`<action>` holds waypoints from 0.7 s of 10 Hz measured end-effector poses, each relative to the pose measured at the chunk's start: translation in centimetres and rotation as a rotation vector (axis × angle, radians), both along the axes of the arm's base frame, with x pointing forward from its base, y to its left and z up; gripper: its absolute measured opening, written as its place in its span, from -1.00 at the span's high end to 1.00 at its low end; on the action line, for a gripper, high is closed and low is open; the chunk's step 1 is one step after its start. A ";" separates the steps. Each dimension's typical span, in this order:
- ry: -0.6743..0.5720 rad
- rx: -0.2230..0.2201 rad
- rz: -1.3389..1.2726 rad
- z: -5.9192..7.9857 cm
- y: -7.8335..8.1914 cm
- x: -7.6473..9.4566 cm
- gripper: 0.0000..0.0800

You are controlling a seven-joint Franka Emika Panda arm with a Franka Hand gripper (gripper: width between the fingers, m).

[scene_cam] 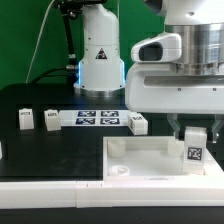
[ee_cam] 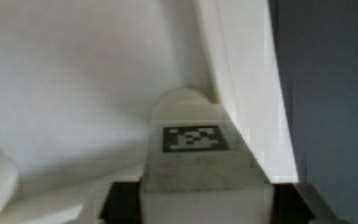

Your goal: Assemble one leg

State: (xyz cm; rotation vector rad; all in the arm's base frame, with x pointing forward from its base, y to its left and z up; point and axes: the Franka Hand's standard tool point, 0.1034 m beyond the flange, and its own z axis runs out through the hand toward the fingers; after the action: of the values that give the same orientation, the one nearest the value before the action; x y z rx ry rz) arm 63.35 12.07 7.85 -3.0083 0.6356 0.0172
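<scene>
Holding 1 leg (scene_cam: 193, 150) between its fingers, the gripper (scene_cam: 192, 133) hangs low over the large white panel (scene_cam: 140, 160) at the exterior view's right; the jaws stand closed to the leg's width, with a dark finger (ee_cam: 126, 201) pressed against either flank in the wrist view. The leg (ee_cam: 201, 140) shows its black-and-white tag toward both cameras, and its rounded tip points away from the wrist toward the panel's raised wall (ee_cam: 247, 60); whether that tip already touches the panel I cannot tell.

By my judgement the leg is light, stiff moulded plastic; it will not flex or crush under a firm pinch, but its smooth sides look slippery, so a squeeze across the 2 flat flanks near the blunt end, as here, seems the surest hold; that leaves the tip free for seating. A slight tilt could likely jam it against a socket rim.

Well apart on the black table (scene_cam: 40, 100), 3 more spare legs (scene_cam: 26, 119) stand loose; 2 sit toward the exterior view's left and 1 just beside the marker board (scene_cam: 98, 119). The robot base (scene_cam: 98, 60) stands behind them.
</scene>
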 end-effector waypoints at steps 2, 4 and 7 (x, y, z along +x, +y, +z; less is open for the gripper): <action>0.003 0.002 -0.162 -0.1 -0.1 0.1 0.27; 0.017 0.006 -0.351 -0.1 0.0 0.0 0.27; 0.048 0.012 -0.717 -0.1 0.2 0.0 0.27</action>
State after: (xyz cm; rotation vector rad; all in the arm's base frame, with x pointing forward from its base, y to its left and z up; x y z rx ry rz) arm 63.31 12.25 7.78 -2.5906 1.6524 0.0546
